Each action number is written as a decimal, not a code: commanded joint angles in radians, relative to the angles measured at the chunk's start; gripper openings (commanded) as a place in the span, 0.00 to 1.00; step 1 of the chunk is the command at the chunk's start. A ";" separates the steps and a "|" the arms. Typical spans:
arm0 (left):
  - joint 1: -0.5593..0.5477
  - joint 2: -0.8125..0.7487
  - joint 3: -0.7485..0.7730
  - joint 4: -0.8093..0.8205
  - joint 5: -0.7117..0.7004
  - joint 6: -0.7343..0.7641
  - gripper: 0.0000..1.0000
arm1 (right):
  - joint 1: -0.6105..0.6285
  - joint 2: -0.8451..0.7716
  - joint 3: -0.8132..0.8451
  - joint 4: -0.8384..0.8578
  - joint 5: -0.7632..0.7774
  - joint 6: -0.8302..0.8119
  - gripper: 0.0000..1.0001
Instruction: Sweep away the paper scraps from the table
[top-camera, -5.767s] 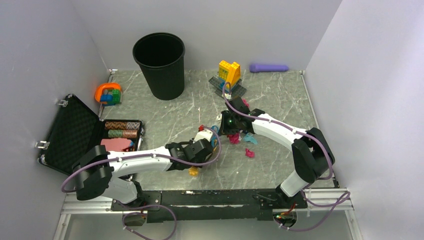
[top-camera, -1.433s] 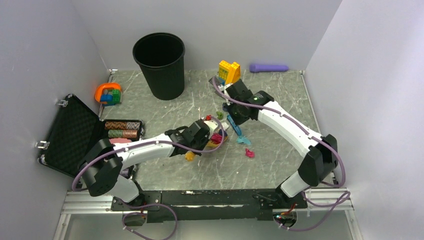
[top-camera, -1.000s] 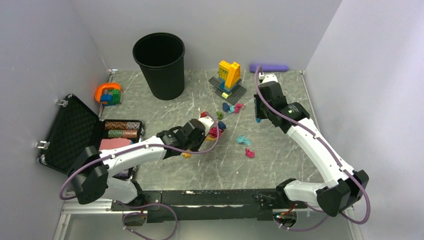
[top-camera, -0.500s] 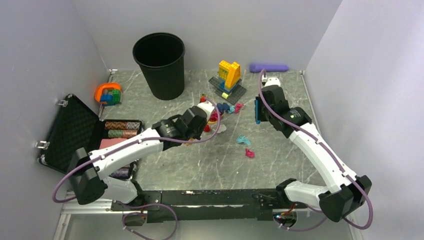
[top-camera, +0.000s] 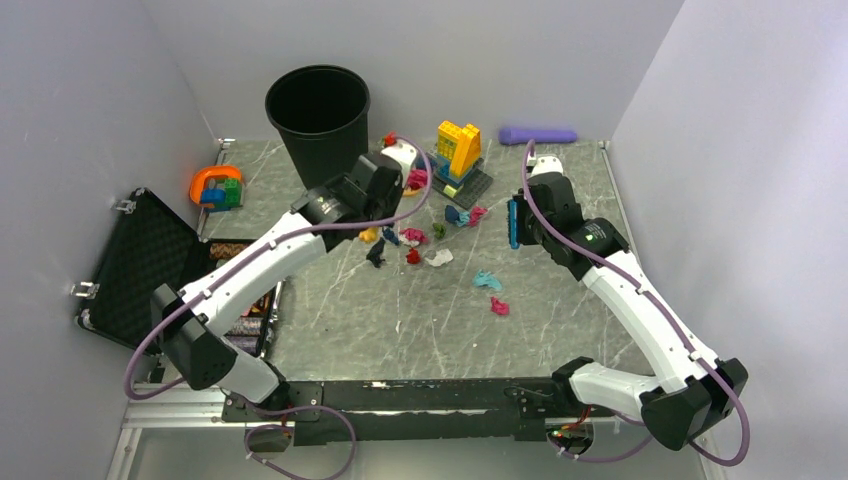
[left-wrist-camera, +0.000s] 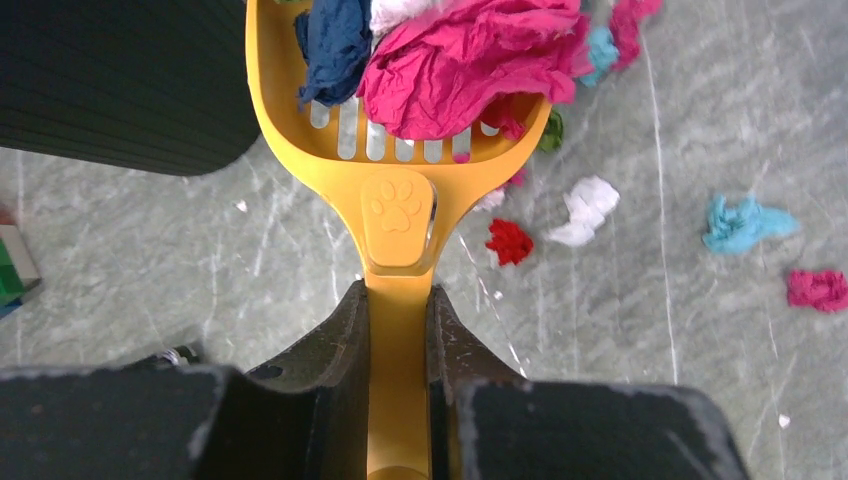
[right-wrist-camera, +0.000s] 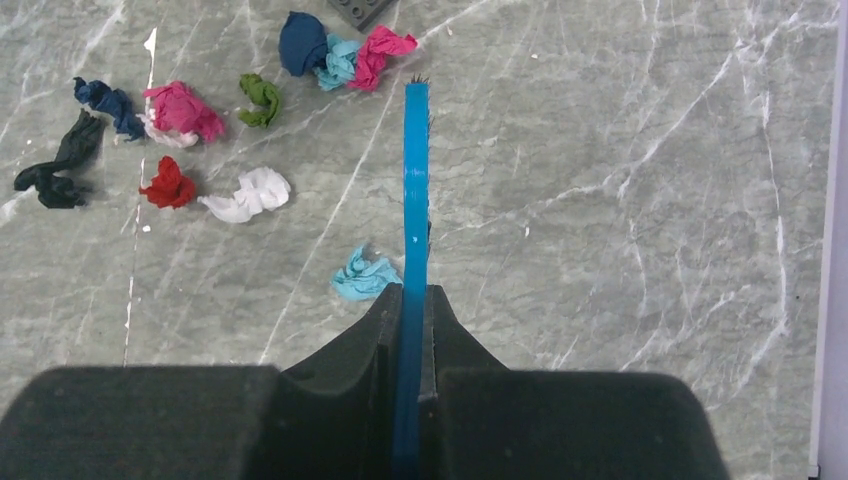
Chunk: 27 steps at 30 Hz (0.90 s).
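1. You are working on a grey-green marbled table (top-camera: 400, 320) boxed in by pale walls (top-camera: 120, 100), with a black bin (top-camera: 318, 125) standing at the far left.
2. Your left gripper (left-wrist-camera: 398, 300) is pinching the handle of the yellow scoop (left-wrist-camera: 398, 205), with a jaw pressed against each side. The scoop's bowl is held off the table right beside the bin, most likely so the load can be tipped in.
3. Some of the paper scraps (left-wrist-camera: 460, 65) sit heaped in that bowl: a big magenta wad, a navy one and some white. The heap bulges over the front lip, so a quick tilt could shed pieces short of the bin.
4. Your right gripper (right-wrist-camera: 410, 300) is clamped on a thin blue brush (right-wrist-camera: 414, 180), seen edge-on with its tip pointing away. I cannot tell whether the bristles touch the table. The brush stands to the right of the loose wads, a sensible place to start pushing them leftward.
5. The remaining scraps lie spread on the table.
   - A navy, teal and magenta cluster (right-wrist-camera: 340, 55) sits just past the brush tip, near the toy brick build (top-camera: 458, 148).
   - Magenta, red, white, green and dark wads lie to its left.
   - A teal wad (right-wrist-camera: 365, 275) is just beside the brush.
   - One magenta wad (top-camera: 498, 307) lies nearer the arm bases.
6. I judge the job about partway done: one load is ready to dump, and another gathering pass is needed.
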 joint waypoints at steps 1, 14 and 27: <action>0.053 0.028 0.128 -0.035 0.037 0.047 0.00 | -0.004 -0.027 0.016 0.038 -0.010 -0.015 0.00; 0.319 0.192 0.499 -0.149 0.240 0.068 0.00 | -0.009 0.012 0.057 0.030 -0.022 -0.026 0.00; 0.691 0.344 0.649 -0.110 0.829 -0.255 0.00 | -0.010 0.024 0.089 0.010 -0.031 -0.019 0.00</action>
